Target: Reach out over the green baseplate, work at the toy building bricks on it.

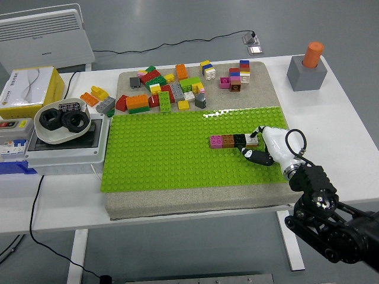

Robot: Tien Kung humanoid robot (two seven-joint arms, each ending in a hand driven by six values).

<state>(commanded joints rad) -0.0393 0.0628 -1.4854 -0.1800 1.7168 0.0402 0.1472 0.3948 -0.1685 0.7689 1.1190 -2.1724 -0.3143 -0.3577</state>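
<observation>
Pressing on white end brick (pixel 251 140) of short brick row (pixel 233 141) mid-right on green baseplate (pixel 160 154), right hand (pixel 265 148) fingertip on top of it, thumb apart; best pressing straight down, studs aligned, avoiding sideways shove.

You've got a white heater (pixel 44 36) behind the table's far left. On the table (pixel 349 118), left side: yellow box (pixel 26 89), bowl (pixel 62 125) with black nuts on a grey electrical box (pixel 62 151). Far right: grey block (pixel 307 73) with an orange peg (pixel 312 53) upright in it.
</observation>
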